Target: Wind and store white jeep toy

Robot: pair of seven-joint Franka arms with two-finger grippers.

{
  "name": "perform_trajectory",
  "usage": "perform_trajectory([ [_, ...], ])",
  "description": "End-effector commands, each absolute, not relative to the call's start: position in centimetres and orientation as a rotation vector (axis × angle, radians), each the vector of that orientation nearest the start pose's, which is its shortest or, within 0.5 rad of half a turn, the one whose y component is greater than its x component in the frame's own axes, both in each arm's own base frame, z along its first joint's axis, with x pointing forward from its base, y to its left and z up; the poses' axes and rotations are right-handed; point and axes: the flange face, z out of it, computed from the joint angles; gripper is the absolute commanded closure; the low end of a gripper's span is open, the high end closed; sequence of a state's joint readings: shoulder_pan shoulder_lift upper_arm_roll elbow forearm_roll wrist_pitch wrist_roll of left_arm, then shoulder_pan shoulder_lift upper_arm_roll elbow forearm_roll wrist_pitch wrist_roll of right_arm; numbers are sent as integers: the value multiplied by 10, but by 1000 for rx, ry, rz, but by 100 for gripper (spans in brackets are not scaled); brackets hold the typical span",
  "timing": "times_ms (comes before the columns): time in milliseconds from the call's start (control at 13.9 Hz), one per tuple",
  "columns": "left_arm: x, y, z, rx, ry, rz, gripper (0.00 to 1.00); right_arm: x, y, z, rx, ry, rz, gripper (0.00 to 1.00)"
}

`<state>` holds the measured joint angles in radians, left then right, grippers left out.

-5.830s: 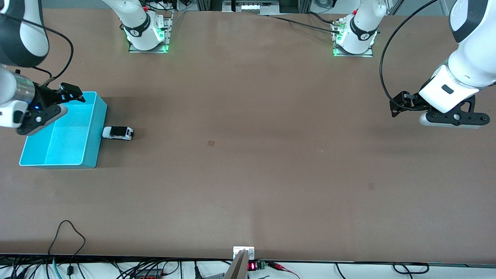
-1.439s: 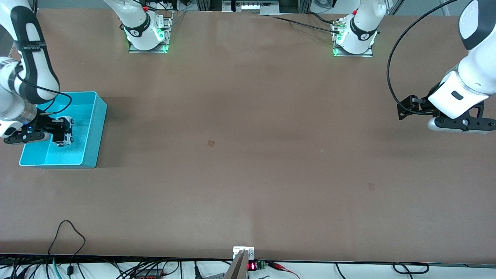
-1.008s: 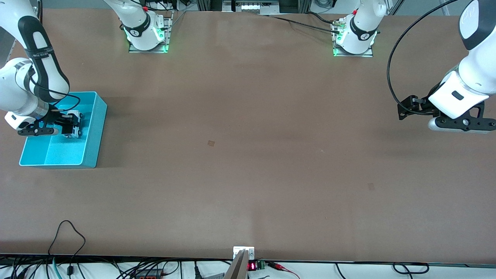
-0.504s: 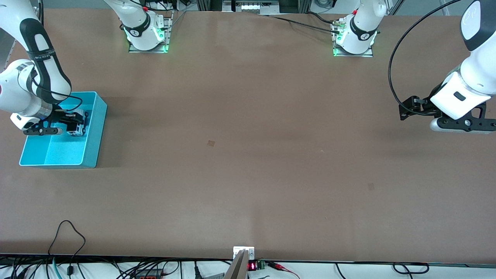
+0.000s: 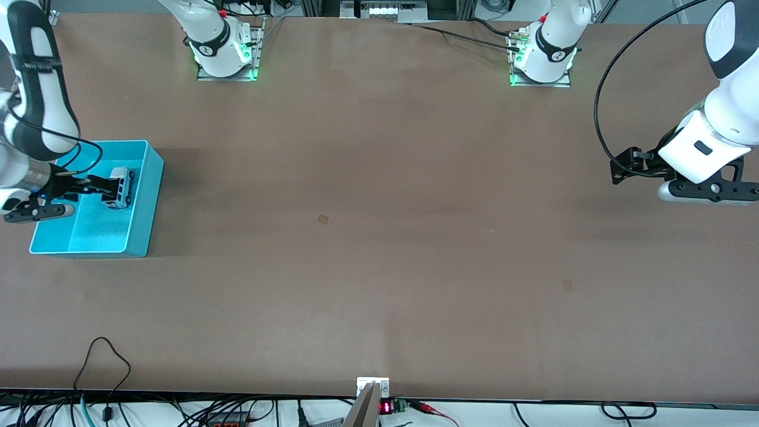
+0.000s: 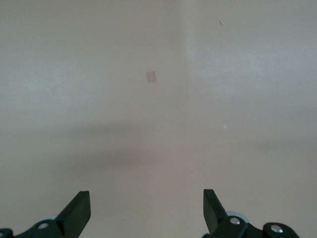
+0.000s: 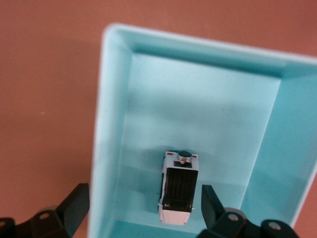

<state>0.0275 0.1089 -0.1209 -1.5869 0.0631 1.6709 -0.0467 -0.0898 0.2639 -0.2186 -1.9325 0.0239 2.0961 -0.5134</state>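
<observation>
The white jeep toy (image 5: 120,185) lies on the floor of the turquoise bin (image 5: 151,196), close to the bin wall toward the table's middle. The right wrist view shows its black ribbed roof panel (image 7: 179,191) facing up inside the bin (image 7: 101,124). My right gripper (image 5: 95,188) hovers over the bin, open and empty, its fingers (image 7: 75,207) apart above the toy; in the right wrist view the gripper (image 7: 143,210) spans one bin wall. My left gripper (image 5: 619,168) waits open and empty over bare table at the left arm's end, and it also shows in the left wrist view (image 6: 146,213).
The brown table (image 5: 379,237) stretches between the two arms. The arm bases (image 5: 225,50) stand along its edge farthest from the front camera. Cables and a small display (image 5: 385,407) lie along the edge nearest that camera.
The jeep stood on the table beside the bin, then my right gripper carried it in. Since half a second ago the gripper has opened, let it go and drawn back.
</observation>
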Motion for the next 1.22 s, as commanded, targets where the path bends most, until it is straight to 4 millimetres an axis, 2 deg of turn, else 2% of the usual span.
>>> perform_trajectory([
  [0,594,-43,568,-3076,112,35,0,582,-144,396,-3113,-422,81,0],
  [72,594,-43,568,-3076,112,35,0,582,-132,413,-3116,-437,41,0],
  [288,594,-44,568,-3076,114,35,0,584,-101,444,-3125,-422,-44,0],
  [432,594,-44,568,-3076,114,35,0,582,-80,452,-3124,-353,-23,0],
  [648,594,-44,568,-3076,114,35,0,579,-70,462,-3130,-250,-31,0],
  [720,594,-45,568,-3076,116,35,0,579,-54,471,-3127,-251,-55,0],
  [792,594,-45,568,-3076,116,35,0,576,-38,481,-3126,-203,-74,0],
  [864,594,-44,568,-3076,114,35,0,571,-33,492,-3127,-125,-73,0],
  [1080,594,-45,568,-3076,116,35,0,555,-6,523,-3113,-145,-84,0],
  [1152,594,-45,568,-3076,116,35,0,551,-4,532,-3113,-148,-105,0],
])
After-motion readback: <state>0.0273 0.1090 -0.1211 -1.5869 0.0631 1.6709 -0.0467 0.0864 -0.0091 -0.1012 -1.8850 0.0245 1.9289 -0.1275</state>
